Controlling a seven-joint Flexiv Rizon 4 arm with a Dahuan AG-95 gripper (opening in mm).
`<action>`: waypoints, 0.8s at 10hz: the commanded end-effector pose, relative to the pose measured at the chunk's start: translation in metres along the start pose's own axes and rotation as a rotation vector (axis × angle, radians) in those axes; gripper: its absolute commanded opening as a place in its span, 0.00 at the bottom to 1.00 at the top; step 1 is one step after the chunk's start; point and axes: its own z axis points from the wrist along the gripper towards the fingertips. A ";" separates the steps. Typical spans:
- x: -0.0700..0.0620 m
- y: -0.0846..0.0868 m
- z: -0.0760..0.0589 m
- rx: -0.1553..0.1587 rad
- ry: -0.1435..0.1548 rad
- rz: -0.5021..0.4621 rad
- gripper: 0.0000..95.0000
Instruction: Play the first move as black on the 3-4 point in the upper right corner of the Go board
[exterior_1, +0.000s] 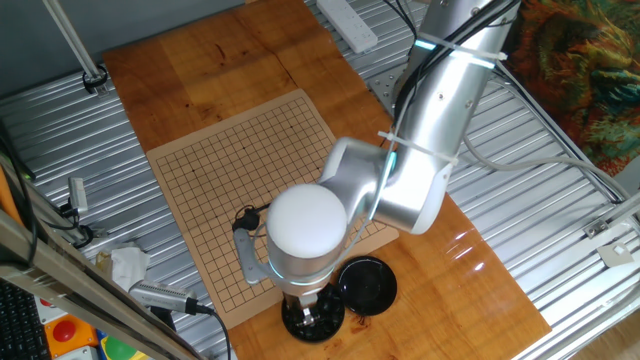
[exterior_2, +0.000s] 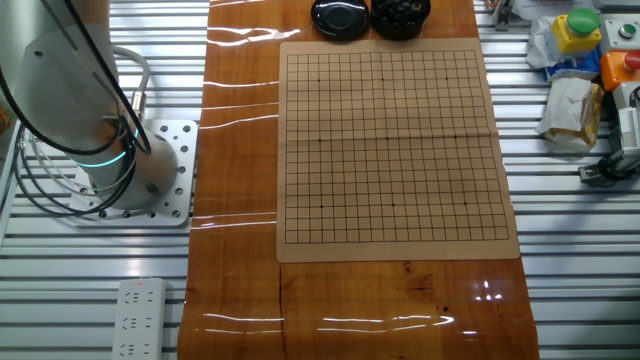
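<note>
Board (exterior_2: 390, 150) lies bare on the table (exterior_2: 240, 200). Black stones sit in a bowl (exterior_2: 401, 17) at its edge, beside a lid (exterior_2: 340, 17). Arm (exterior_1: 420, 150) hangs over the bowl (gripper nearly closed; hold indeterminable).

Tan board (exterior_2: 390, 150) with black grid lines, glossy black lid (exterior_2: 340, 17), perhaps black stones (exterior_2: 400, 10) beside it.

The robot was a thick silver-grey metal arm (exterior_1: 440, 110) of smooth tubular links with a rounded white end cap (exterior_1: 305, 222). Thin teal light rings (exterior_2: 100, 155) glowed at its joints. Black and pale cables (exterior_1: 425, 60) ran along it, strapped by white ties.
</note>
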 end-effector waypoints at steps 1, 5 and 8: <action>-0.001 0.001 0.001 0.004 0.012 -0.271 0.00; -0.001 0.001 0.001 -0.005 0.028 -0.640 0.00; 0.000 0.001 0.001 -0.013 0.020 -0.767 0.00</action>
